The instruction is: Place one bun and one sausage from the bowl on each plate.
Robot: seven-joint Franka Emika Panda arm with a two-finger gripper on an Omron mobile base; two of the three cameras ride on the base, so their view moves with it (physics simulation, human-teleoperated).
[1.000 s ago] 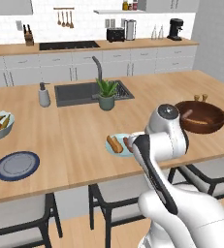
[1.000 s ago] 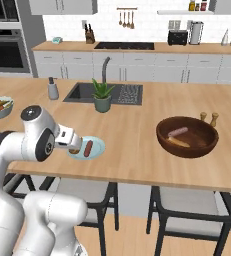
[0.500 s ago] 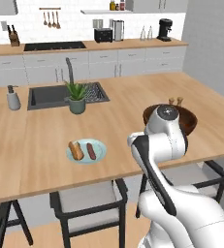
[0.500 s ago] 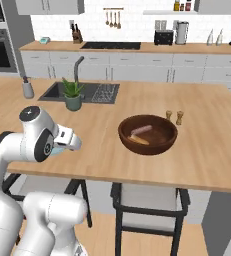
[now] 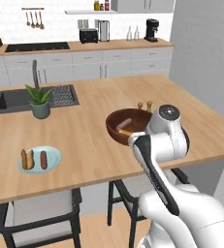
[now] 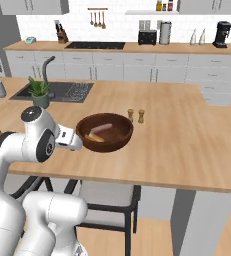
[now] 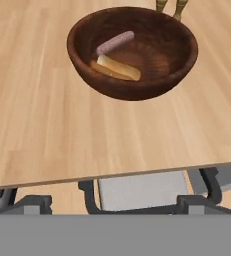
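Fingers spread wide and empty, bowl (image 7: 132, 52) with one bun (image 7: 118, 69) and sausage (image 7: 115, 43) just ahead.

potted plant (image 5: 39, 102), sink (image 5: 16, 99), toaster (image 5: 88, 35), coffee maker (image 5: 152, 30)

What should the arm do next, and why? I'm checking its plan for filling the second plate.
Probably reach forward and down into the bowl for the bun or the sausage. Both lie side by side inside it, the pale plate already holds one of each, and the jaws are open with nothing between them, short of the bowl's near rim.
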